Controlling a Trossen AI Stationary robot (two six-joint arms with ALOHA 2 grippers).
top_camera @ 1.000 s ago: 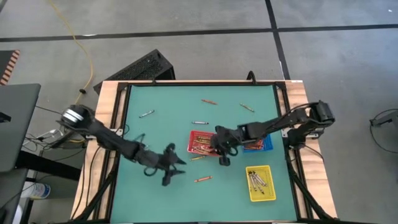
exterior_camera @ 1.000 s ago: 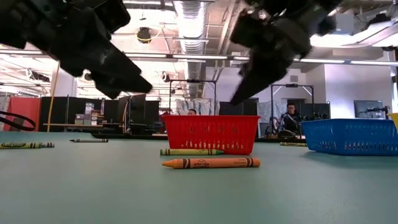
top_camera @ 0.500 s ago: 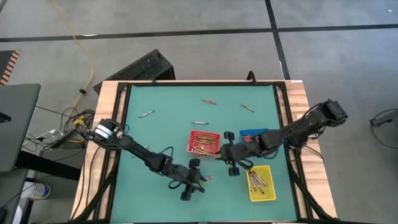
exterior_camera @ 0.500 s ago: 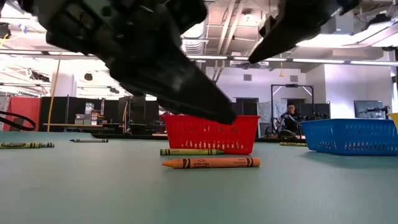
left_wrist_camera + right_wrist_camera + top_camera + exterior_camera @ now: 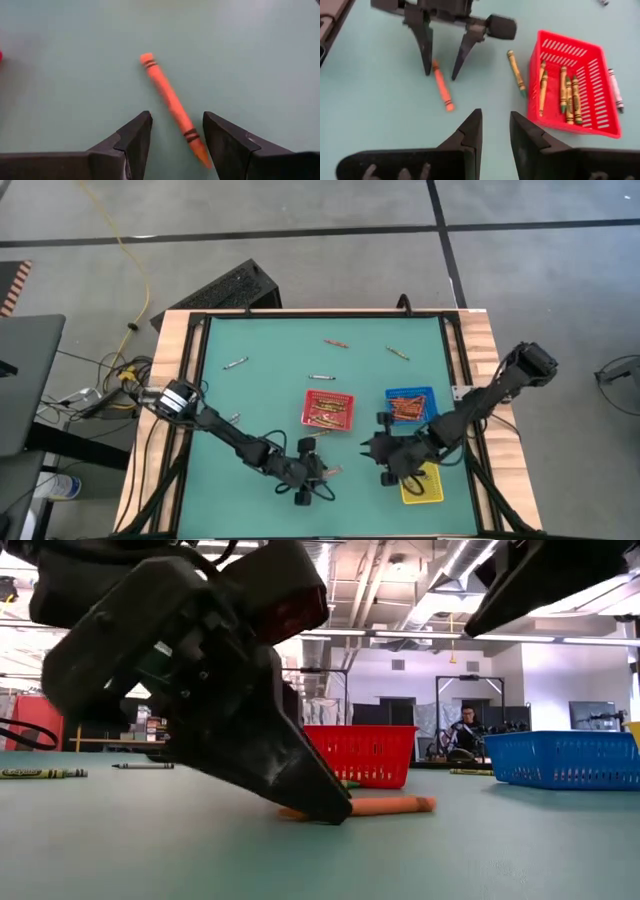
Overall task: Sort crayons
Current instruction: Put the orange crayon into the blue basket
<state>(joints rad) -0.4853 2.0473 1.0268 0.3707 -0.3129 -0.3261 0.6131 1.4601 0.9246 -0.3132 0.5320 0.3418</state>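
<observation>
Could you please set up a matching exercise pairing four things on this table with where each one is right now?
Things:
1. orange crayon
2. left pincer
3. right pincer
4. red tray

Places or states:
A. holds several crayons
B. open, straddling the orange crayon
C. lying on the green mat
D. open, above bare mat

Pairs: 1-C, 2-B, 3-D, 4-A

I see the green table (image 5: 260,395) with three trays on it: the red tray (image 5: 328,410), the blue tray (image 5: 410,406) and the yellow tray (image 5: 422,486). Loose crayons lie on the surface: an orange crayon (image 5: 172,103), an olive one (image 5: 516,72), and some small sticks (image 5: 322,377) far away, probably grey.
</observation>
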